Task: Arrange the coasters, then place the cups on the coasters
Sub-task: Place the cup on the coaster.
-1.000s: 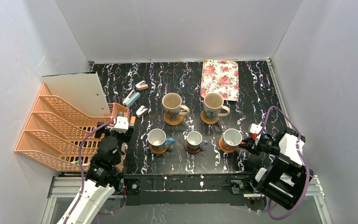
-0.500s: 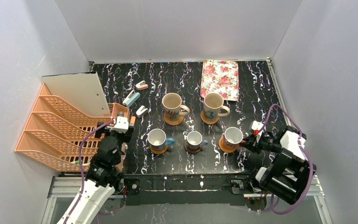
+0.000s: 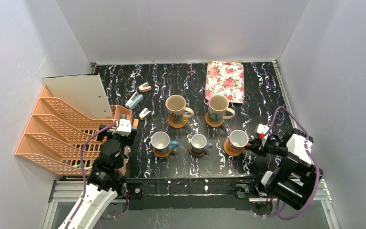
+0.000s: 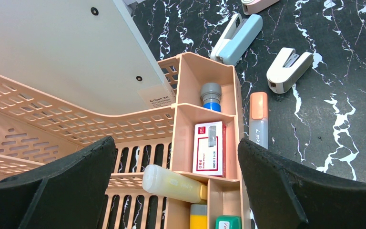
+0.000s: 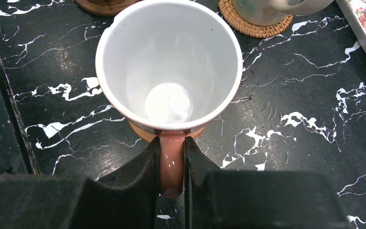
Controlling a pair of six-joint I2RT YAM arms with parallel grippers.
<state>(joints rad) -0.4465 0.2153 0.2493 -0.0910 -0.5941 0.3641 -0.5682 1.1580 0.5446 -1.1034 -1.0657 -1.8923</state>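
Five cups stand on coasters in two rows. The large beige cups [image 3: 175,107] [image 3: 218,108] sit on woven coasters [image 3: 177,123] [image 3: 213,121]. In front, small cups [image 3: 160,141] [image 3: 198,141] rest on an orange-brown coaster [image 3: 162,153] and a dark brown coaster [image 3: 196,152]. My right gripper [image 3: 253,142] [image 5: 171,164] is shut on the reddish handle [image 5: 171,157] of the third small cup [image 3: 238,139] [image 5: 169,62], which is over an orange coaster [image 5: 140,132]. My left gripper [image 3: 122,128] [image 4: 176,191] hangs open over the organiser.
A pink floral tray [image 3: 225,80] lies at the back right. An orange file rack [image 3: 62,129] with a desk organiser [image 4: 209,119] fills the left side. Staplers [image 3: 134,100] [image 3: 145,87] [image 3: 145,113] and a correction pen [image 4: 258,119] lie next to it.
The right arm shifted slightly to the right and the held cup moved a little with it. The left arm has not moved.
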